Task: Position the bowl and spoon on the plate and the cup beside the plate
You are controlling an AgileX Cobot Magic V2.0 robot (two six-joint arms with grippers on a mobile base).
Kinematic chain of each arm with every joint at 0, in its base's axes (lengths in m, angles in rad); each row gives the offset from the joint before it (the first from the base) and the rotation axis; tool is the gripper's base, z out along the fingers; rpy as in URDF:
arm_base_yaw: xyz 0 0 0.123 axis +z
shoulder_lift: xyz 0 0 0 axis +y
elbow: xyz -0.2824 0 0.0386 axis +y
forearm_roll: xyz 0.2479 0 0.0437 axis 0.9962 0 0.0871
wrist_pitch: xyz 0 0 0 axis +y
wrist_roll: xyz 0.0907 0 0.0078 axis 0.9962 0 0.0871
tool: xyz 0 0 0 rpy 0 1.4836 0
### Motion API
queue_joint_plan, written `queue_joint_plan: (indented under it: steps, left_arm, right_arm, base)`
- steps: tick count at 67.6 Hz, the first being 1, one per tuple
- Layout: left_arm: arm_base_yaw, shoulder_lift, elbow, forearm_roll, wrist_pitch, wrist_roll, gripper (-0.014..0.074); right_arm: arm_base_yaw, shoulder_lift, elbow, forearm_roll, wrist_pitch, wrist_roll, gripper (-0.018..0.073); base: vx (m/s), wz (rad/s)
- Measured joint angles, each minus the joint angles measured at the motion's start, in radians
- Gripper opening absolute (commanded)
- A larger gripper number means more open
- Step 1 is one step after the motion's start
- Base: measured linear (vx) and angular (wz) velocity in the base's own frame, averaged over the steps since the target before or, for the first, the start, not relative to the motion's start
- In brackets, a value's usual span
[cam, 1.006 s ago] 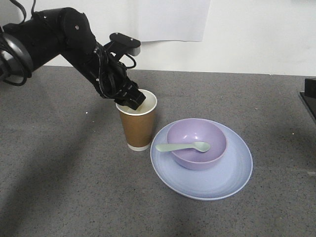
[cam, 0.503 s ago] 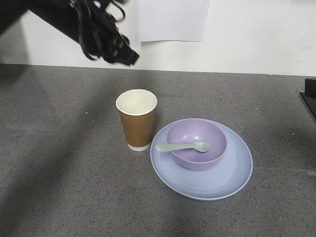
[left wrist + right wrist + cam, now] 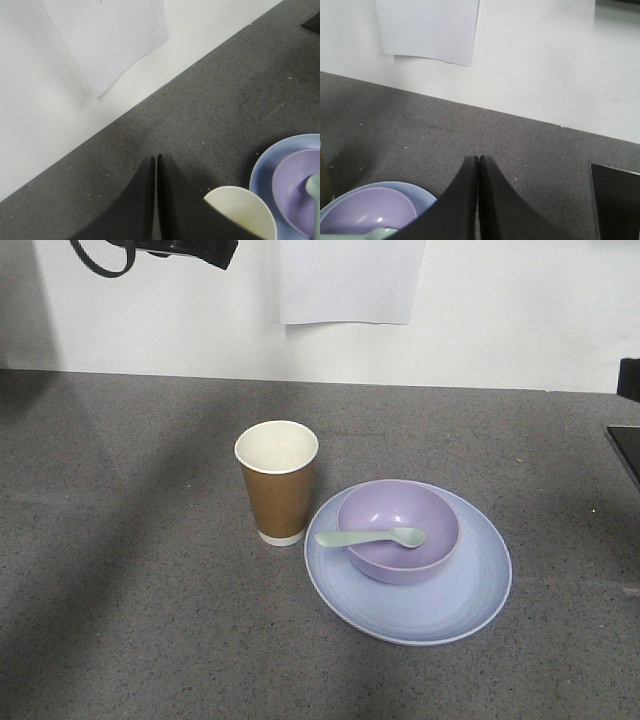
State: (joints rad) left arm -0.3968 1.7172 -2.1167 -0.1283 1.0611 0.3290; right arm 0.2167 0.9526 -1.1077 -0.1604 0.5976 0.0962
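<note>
The lavender bowl point(image 3: 398, 530) sits on the pale blue plate point(image 3: 440, 605), and the mint spoon point(image 3: 368, 537) rests across the bowl's rim with its scoop inside. A brown paper cup point(image 3: 277, 483) stands upright just left of the plate, not touching it. My left gripper point(image 3: 156, 159) is shut and empty, high above the cup point(image 3: 242, 210); only a dark bit of it point(image 3: 180, 250) shows at the top of the front view. My right gripper point(image 3: 478, 159) is shut and empty, raised to the right of the plate point(image 3: 405, 192) and bowl point(image 3: 367, 210).
The grey speckled table point(image 3: 120, 570) runs back to a white wall with a sheet of paper point(image 3: 350, 280) hanging on it. A black object point(image 3: 625, 445) sits at the right edge of the table.
My left arm let go of the cup's rim, lifted up and back to the left, and is now almost out of the front view. Cup, bowl, spoon and plate stayed put.
</note>
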Motion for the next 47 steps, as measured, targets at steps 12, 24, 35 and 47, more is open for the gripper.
queue_joint_plan:
  steps: [12,24,35,47]
  left_arm:
    - [0.0,0.0,0.0,0.0,0.0,0.0,-0.0007]
    - [0.0,0.0,0.0,0.0,0.0,0.0,-0.0007]
    - [0.0,0.0,0.0,0.0,0.0,0.0,-0.0007]
    - [0.0,0.0,0.0,0.0,0.0,0.0,-0.0008]
  right_arm:
    - [0.0,0.0,0.0,0.026,-0.006,0.001,-0.0003]
    - [0.0,0.0,0.0,0.029,-0.006,0.001,-0.0003]
    - [0.0,0.0,0.0,0.029,-0.006,0.001,-0.0003]
    - [0.0,0.0,0.0,0.03,-0.006,0.001,-0.0003]
  base:
    - [0.0,0.0]
    - [0.0,0.0]
    - [0.0,0.0]
    - [0.0,0.0]
